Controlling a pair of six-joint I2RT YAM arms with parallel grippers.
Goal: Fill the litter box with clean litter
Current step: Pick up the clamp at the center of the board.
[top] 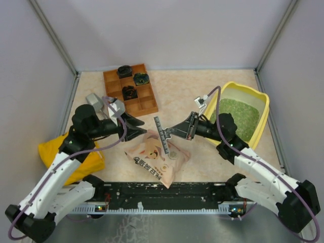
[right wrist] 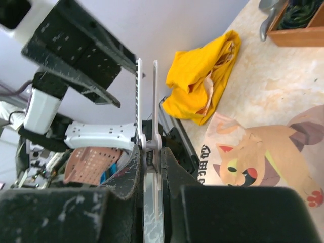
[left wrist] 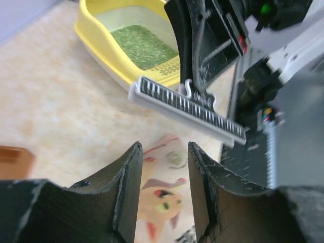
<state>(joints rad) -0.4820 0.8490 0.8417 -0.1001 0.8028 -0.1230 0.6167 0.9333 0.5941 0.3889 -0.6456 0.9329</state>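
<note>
My left gripper (top: 143, 132) sits left of centre in the overhead view with its fingers apart and nothing between them. In the left wrist view the two dark fingers (left wrist: 129, 177) frame a bare gap, and the pink pouch (top: 152, 159) shows through it on the table below.

My right gripper (top: 175, 130) reaches in from the right, its tips facing the left gripper's. It is clamped on a grey toothed clip (top: 161, 132). The right wrist view shows the fingers pressed tight against both sides of the clip's thin bar. The clip is up off the table, over the pouch's upper edge. Seen from the left wrist, it hangs as a slanted ribbed bar just beyond my open fingers, apart from them.

The pouch, printed with a cartoon animal, lies flat at lower centre of the overhead frame, just ahead of the arm bases.

The litter box (top: 260, 121) is at the right of the overhead frame, behind the right arm's wrist, resting on the table. The clean litter (top: 237, 114) lies inside it as a green grainy patch on the floor of the box.

A wooden compartment tray (top: 148, 105) sits at upper centre-left with dark items in four cells. A yellow cloth bag (top: 61, 152) is bunched at the far left beside my left arm.
</note>
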